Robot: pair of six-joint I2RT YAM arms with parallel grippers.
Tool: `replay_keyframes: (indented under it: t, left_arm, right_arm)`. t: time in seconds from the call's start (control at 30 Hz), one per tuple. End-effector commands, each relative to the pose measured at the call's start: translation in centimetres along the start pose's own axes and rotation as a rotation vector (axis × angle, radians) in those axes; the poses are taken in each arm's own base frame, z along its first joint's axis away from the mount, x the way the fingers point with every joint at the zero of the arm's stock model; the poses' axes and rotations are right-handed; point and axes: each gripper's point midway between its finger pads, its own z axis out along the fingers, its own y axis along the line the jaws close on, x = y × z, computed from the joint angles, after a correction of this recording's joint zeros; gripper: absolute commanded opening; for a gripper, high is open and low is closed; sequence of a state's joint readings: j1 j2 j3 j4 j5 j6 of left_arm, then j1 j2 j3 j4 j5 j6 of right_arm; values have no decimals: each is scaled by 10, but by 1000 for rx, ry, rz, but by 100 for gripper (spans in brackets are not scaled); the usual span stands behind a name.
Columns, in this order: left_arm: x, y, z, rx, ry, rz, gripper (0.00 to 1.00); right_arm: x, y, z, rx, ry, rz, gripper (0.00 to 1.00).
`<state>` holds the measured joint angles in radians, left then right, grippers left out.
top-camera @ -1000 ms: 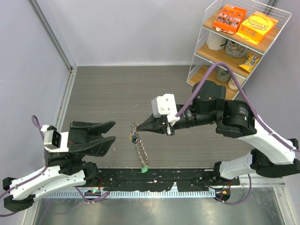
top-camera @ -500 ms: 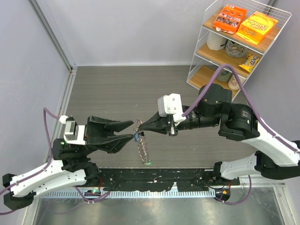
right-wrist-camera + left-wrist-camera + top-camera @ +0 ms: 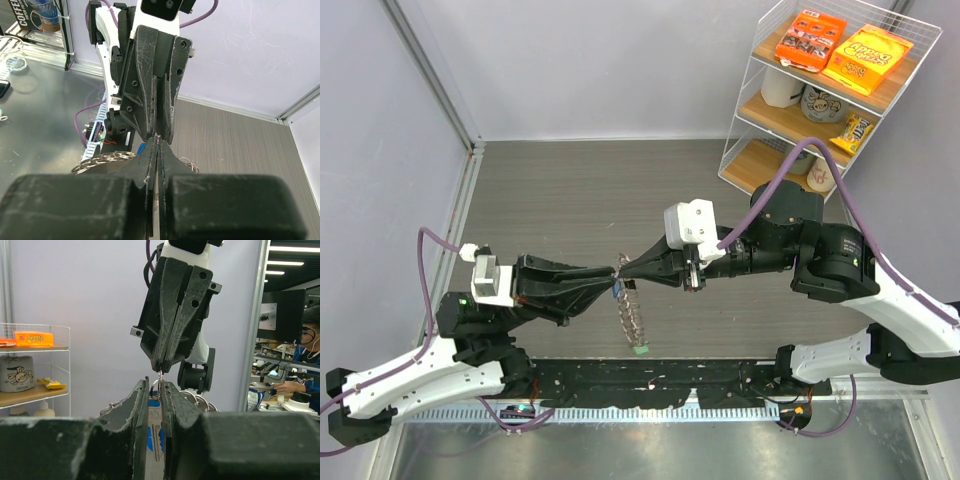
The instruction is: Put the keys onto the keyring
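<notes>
My right gripper (image 3: 623, 270) is shut on the top of the keyring (image 3: 632, 318), a string of thin metal rings and keys that hangs down to a green tag (image 3: 641, 349). Pointing right, my left gripper (image 3: 613, 283) meets it tip to tip. In the left wrist view my left gripper (image 3: 155, 386) is nearly shut around the small ring of a blue-headed key (image 3: 149, 439); the ring (image 3: 154, 385) runs up into the right gripper (image 3: 162, 369). From the right wrist, the right gripper (image 3: 158, 141) pinches a thin ring just under the left gripper (image 3: 159, 133). More rings (image 3: 102, 161) trail to the left.
A white wire shelf (image 3: 745, 120) with snack boxes and jars stands at the back right. A black rail (image 3: 650, 385) runs along the table's near edge between the arm bases. Grey walls close the left and back sides.
The left arm has reached right to the hanging keyring and its jaws have narrowed around the blue-headed key's ring. The right gripper has drifted slightly right, still holding the ring.
</notes>
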<state>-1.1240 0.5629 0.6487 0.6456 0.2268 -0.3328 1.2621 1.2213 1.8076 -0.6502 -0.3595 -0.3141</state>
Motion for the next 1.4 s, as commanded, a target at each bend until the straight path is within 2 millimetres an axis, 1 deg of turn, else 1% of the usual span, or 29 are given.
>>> replay_keyframes:
  t: [0.0,0.17,0.33,0.43,0.6,0.63,0.73,0.77,0.97,1.0,1.07,1.1,1.2,1.37]
  left_arm:
    - [-15,0,4,-7,-33,20,19]
    - [-13,-1,4,1,-28,17,15]
    - [-14,-3,4,12,-28,18,13]
    - [-14,-4,4,16,-28,17,10]
    - [-14,-5,6,22,-29,20,9]
    - [-15,-5,6,22,-33,19,11]
    - [-14,-7,7,38,-32,17,23]
    - [-14,-8,8,45,-31,15,25]
    - [-12,-9,9,52,-22,9,26]
    - [-11,-9,9,52,-20,11,22]
    - [-10,-9,10,53,-10,10,10]
    - [-10,-9,10,52,-6,12,8]
    - [-9,-9,8,47,6,13,6]
    - [-2,-2,0,4,33,15,6]
  right_arm:
    - [-39,-4,-11,34,-133,-38,6]
    - [-40,-5,-12,39,-141,-36,6]
    - [-40,-6,-12,50,-145,-37,6]
    - [-40,-7,-13,57,-149,-37,6]
    - [-40,-7,-13,56,-150,-37,6]
    - [-39,-7,-12,55,-147,-34,6]
    - [-38,-6,-11,50,-147,-34,6]
    - [-38,-7,-10,52,-147,-35,6]
    - [-39,-7,-9,51,-150,-37,6]
    - [-38,-7,-9,49,-147,-37,6]
    - [-38,-7,-10,50,-147,-37,6]
    - [-36,-7,-9,52,-142,-34,6]
    - [-34,-7,-13,62,-139,-31,6]
    - [-17,-10,-21,119,-109,1,5]
